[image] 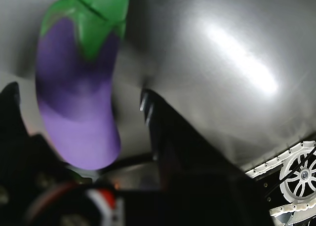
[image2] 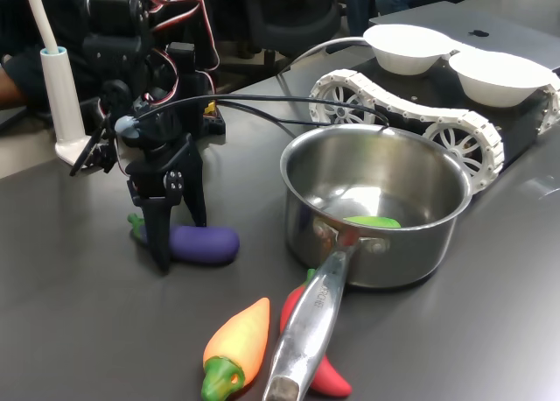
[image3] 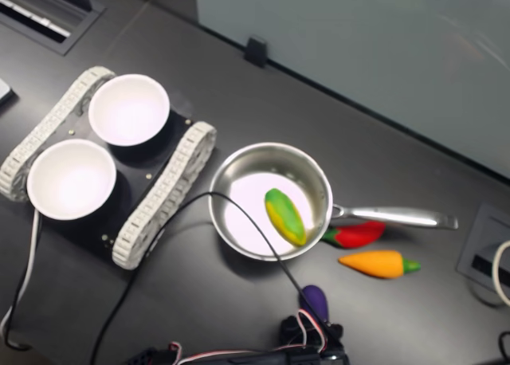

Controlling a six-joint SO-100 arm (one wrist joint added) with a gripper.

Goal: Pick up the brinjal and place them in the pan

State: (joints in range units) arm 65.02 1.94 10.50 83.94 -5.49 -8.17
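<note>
no readable text, no labels, no numbers in any view, but a faint, barely legible brand stamp on the pan's handle

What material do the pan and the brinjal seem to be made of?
The pan looks like polished stainless steel: its wall mirrors the table and its handle is riveted. The brinjal looks like matte plastic or rubber, probably a toy: flat purple colour, no sharp highlights. Which of the two it is, the pictures cannot settle.

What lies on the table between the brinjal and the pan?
Nothing: in the first exterior view the dark table is bare between the brinjal and the pan. The second exterior view agrees.
</note>
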